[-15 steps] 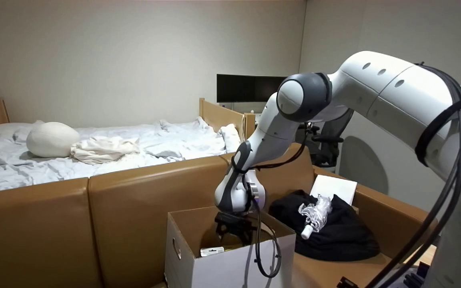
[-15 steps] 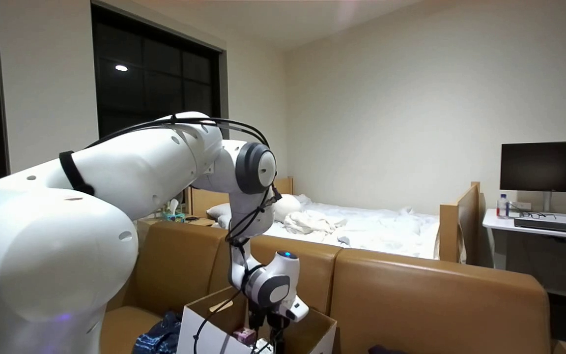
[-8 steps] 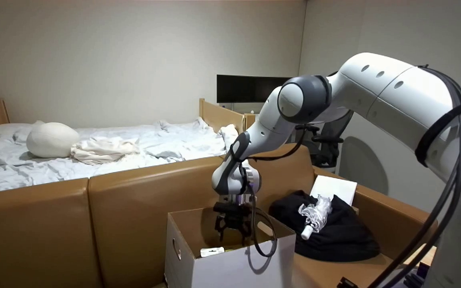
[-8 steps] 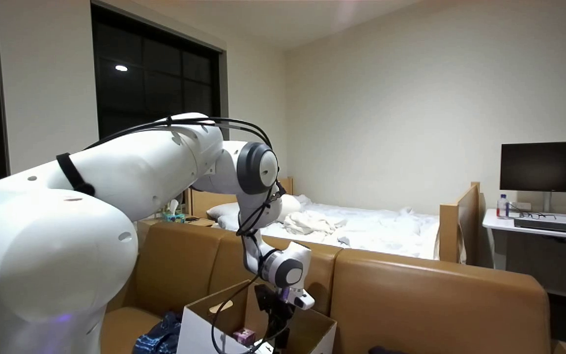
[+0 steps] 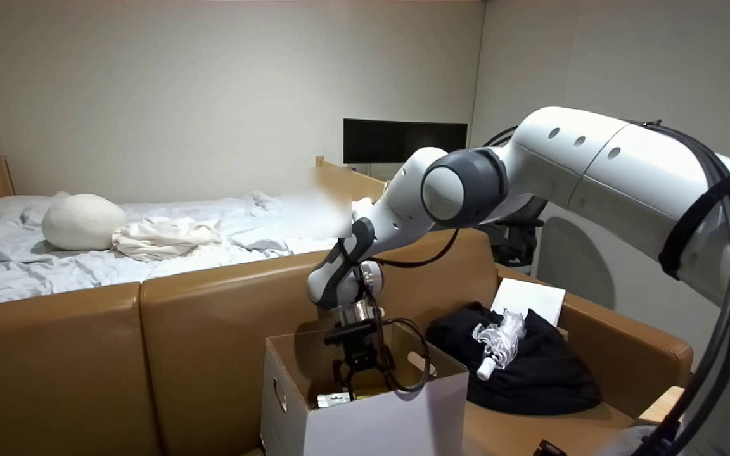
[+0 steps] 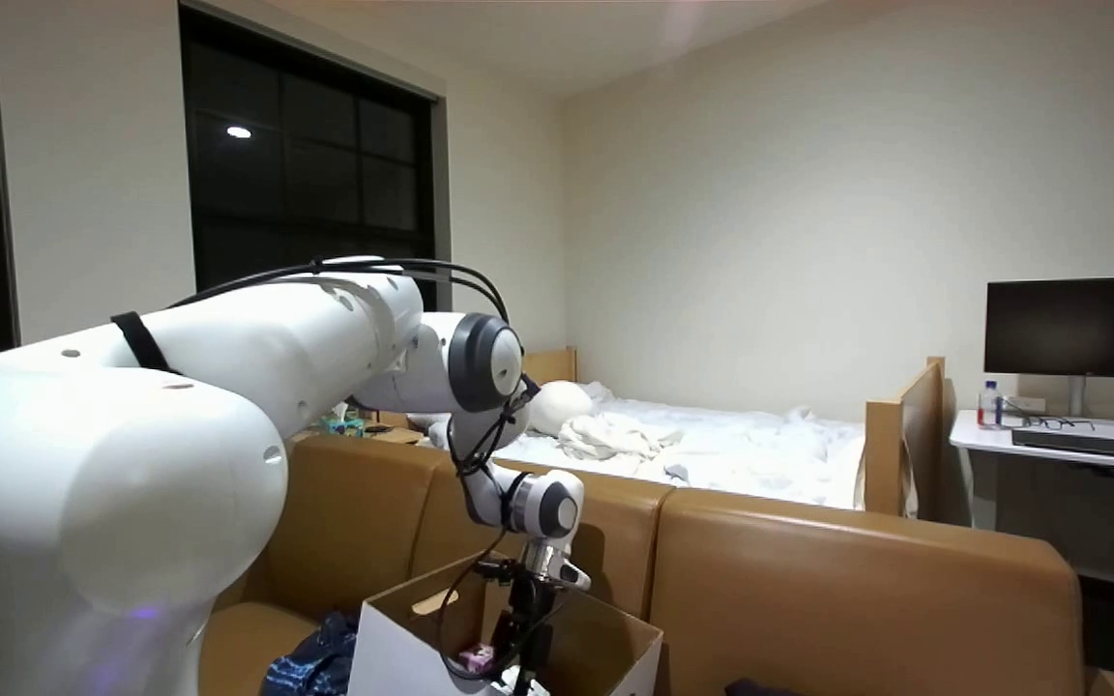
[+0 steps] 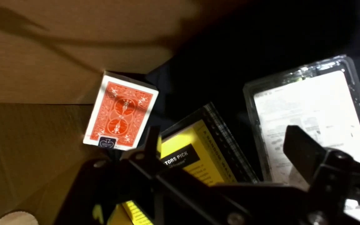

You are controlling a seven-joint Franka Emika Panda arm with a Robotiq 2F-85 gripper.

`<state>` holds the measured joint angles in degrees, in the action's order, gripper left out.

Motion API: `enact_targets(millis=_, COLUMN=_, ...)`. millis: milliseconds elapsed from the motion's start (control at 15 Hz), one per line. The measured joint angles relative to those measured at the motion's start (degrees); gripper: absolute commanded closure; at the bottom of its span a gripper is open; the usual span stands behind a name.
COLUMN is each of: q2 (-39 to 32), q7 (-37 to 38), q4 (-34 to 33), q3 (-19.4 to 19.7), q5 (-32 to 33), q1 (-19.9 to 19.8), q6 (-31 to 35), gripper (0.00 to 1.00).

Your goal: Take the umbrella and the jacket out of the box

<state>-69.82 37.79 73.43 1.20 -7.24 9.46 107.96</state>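
Umbrella point(image 5: 502, 337), crinkled clear plastic, rounded white handle point(image 5: 486, 368), outside cardboard box point(image 5: 381, 421)

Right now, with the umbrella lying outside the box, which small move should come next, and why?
Probably shift the open end effector toward the uncovered dark material, possibly the jacket, before lowering: in the wrist view, its fingers overlap the yellow book and clear case, which could block a grasp.
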Motion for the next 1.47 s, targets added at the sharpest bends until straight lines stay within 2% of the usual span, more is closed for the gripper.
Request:
enact_targets(millis=267, q2=-8.04, q7=-5.01, q4=-11.14, q3=0.41, q5=4.96, q1=2.01, q6=-8.9, gripper=0.0)
enact_targets(millis=533, q2=-14.97, q7=-11.61, q4=-18.83, q3=0.48, q5=7.45, q1=2.48, q6=-9.32, gripper=0.0)
enact_targets(millis=933, q2=-15.68, q7=-19.67, q4=-20.14, q3=0.02, q5=9.9, q1=5.3, q6=-9.06, gripper=0.0)
enact_targets(millis=1133, q2=-15.66, q7=-20.73, q4=-20.22, q3=-0.56, q5=10.14, q1=7.72, q6=-8.52, gripper=0.0)
enact_targets(millis=1467, q2=-15.66, q7=-21.86, q4=-20.19, q3=-1.23, q5=10.12, q1=8.33, q6=-1.7, gripper=0.0)
